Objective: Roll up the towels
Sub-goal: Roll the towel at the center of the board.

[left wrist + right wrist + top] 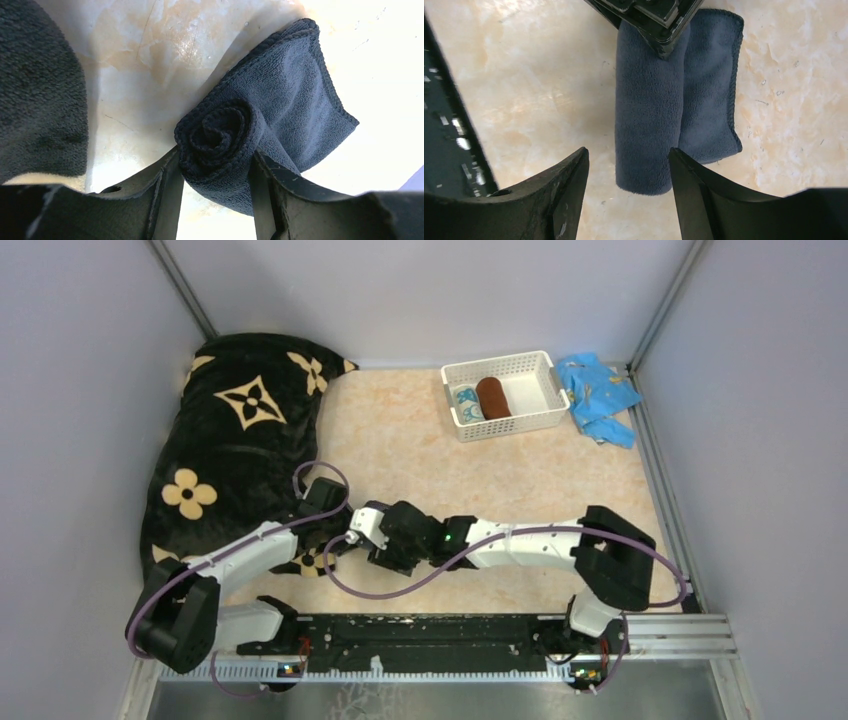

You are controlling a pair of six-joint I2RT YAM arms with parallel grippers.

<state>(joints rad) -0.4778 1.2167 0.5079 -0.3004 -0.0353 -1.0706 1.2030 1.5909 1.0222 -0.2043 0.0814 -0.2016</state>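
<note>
Because the long dark slate grey-blue terry towel lies on the pale marbled table as a part-made roll whose long axis runs straight away from the right gripper, that arm's parted jaws straddle its near end, while the left gripper is clamped across the far, spiral end. One flat flap lies unrolled beside the roll, so the next turn, I judge, goes toward it. No writing is legible anywhere; the small teal-and-white patterned roll and small rust-brown roll sit in the white mesh basket, side by side.
</note>
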